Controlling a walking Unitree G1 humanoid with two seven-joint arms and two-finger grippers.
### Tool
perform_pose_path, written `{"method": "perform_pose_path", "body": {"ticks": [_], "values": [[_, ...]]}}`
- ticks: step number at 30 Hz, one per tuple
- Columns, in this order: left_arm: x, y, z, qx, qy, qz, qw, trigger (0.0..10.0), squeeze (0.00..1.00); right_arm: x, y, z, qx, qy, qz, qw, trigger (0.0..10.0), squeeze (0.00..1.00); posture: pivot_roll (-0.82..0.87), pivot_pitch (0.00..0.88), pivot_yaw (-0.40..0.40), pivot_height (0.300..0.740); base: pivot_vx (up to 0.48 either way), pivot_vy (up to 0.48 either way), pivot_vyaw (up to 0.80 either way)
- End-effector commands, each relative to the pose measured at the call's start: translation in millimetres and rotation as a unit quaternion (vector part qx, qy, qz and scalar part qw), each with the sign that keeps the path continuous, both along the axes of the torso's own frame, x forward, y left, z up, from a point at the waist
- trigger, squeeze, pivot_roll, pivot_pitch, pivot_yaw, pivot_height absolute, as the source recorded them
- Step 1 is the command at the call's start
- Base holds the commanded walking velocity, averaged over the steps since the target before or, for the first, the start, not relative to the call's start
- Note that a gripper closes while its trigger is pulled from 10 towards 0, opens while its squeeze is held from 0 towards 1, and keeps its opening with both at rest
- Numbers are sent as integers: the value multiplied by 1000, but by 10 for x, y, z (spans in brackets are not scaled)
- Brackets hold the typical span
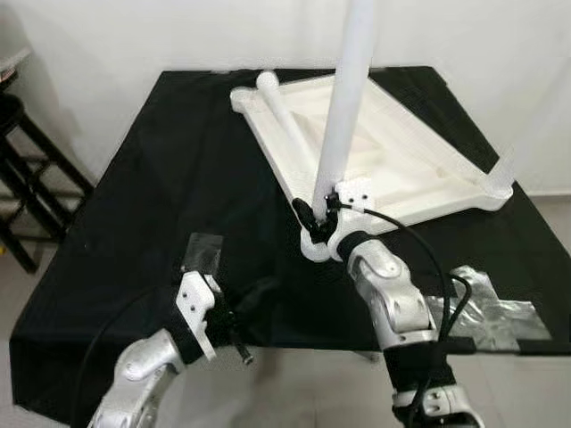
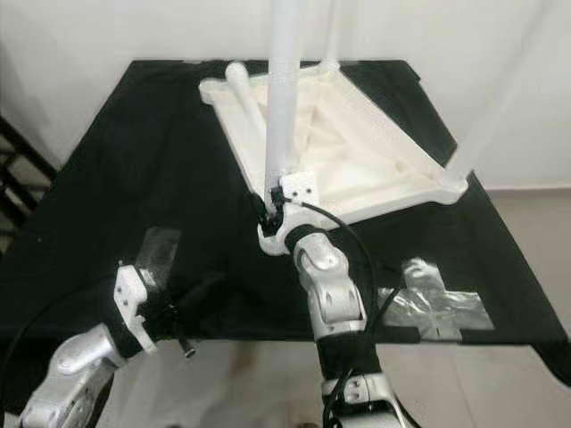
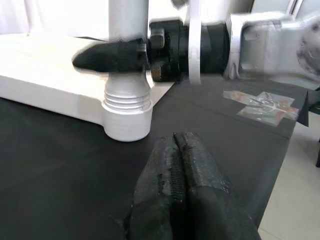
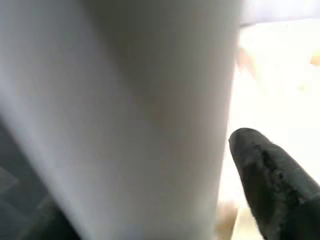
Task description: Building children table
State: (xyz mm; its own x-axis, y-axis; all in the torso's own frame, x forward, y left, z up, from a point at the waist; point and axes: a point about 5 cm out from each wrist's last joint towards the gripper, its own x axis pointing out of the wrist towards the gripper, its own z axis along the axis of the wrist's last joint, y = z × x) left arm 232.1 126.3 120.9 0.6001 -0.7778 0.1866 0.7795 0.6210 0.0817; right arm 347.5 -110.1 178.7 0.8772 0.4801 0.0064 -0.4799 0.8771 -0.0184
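Observation:
The white table top (image 1: 401, 169) lies upside down on a black-clothed table (image 1: 161, 178). One white leg (image 1: 343, 116) stands upright in the near corner socket (image 3: 127, 107), and my right gripper (image 1: 317, 214) is open around its lower end, one finger (image 4: 270, 185) standing clear of it. A second leg (image 1: 285, 125) lies flat along the top's left rim. A third leg (image 2: 500, 107) rises from the right corner. My left gripper (image 3: 175, 150) is shut and holds nothing, hovering low over the cloth in front of the near corner.
Crumpled clear plastic and tape (image 1: 486, 308) lie on the cloth at the front right. A small clear patch (image 1: 203, 252) sits by my left wrist. A dark stool frame (image 1: 27, 169) stands to the left, and a white wall rises behind.

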Motion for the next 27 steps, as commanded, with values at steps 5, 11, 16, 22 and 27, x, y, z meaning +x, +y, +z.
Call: {"method": "perform_pose_path", "body": {"ticks": [5,11,16,22,27], "values": [[-4,-2,-49,2,12,1,1000,10000,0,67,1,274,-36,-37,177,983,10000,0,14,124,3,740,0,0,0],[2,-8,-59,3,12,2,1000,10000,0,154,-57,339,-63,-35,251,965,10000,0,25,116,2,740,0,0,0],[3,-8,-63,5,12,1,1000,10000,0,243,-111,387,-49,-22,273,960,0,0,27,114,2,740,0,0,0],[4,-10,-67,4,13,2,1000,10000,0,237,-209,321,-51,-13,286,957,0,0,28,115,7,740,0,0,0],[-2,-9,-69,4,13,1,1000,10000,0,216,-293,247,-47,-10,272,961,0,0,23,116,13,740,0,0,0]]}}
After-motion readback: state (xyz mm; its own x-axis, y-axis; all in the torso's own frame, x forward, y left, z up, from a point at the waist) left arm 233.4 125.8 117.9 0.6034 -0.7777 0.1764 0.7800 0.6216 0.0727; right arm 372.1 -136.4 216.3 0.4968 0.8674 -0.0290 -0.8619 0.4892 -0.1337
